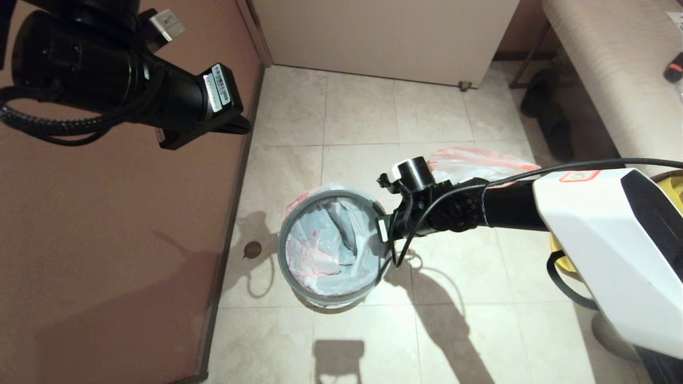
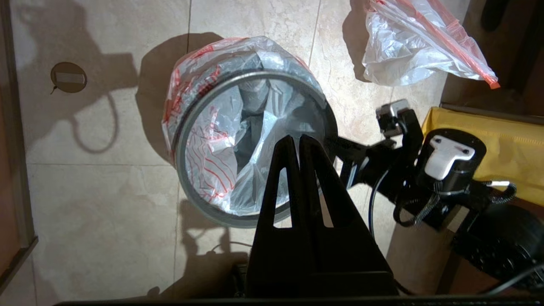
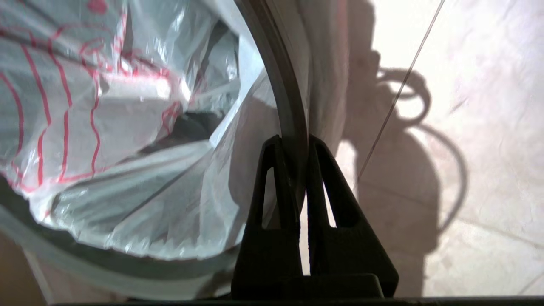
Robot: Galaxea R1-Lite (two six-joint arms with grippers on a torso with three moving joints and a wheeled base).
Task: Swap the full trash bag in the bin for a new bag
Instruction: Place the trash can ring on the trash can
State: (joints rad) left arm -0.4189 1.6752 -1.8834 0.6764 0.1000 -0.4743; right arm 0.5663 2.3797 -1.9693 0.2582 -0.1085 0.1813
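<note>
The bin (image 1: 368,290) stands on the tiled floor, lined with the new bag (image 1: 320,250), white with red line print. A thin grey rim ring (image 1: 282,250) sits over the bag's folded edge. My right gripper (image 3: 294,140) is shut on that ring (image 3: 280,85) at the bin's right side, one finger inside and one outside. My left gripper (image 2: 296,138) hangs high above the bin (image 2: 180,144), shut and holding nothing. The full trash bag (image 1: 469,162), with its orange-red band, lies on the floor beyond my right arm and also shows in the left wrist view (image 2: 403,46).
A brown wall (image 1: 106,240) runs along the left. A white door (image 1: 384,37) stands at the back and a padded bench (image 1: 613,69) at the right, with dark shoes (image 1: 549,106) under it. A yellow fabric bag (image 2: 488,140) sits by my right arm. A floor drain (image 1: 252,249) lies left of the bin.
</note>
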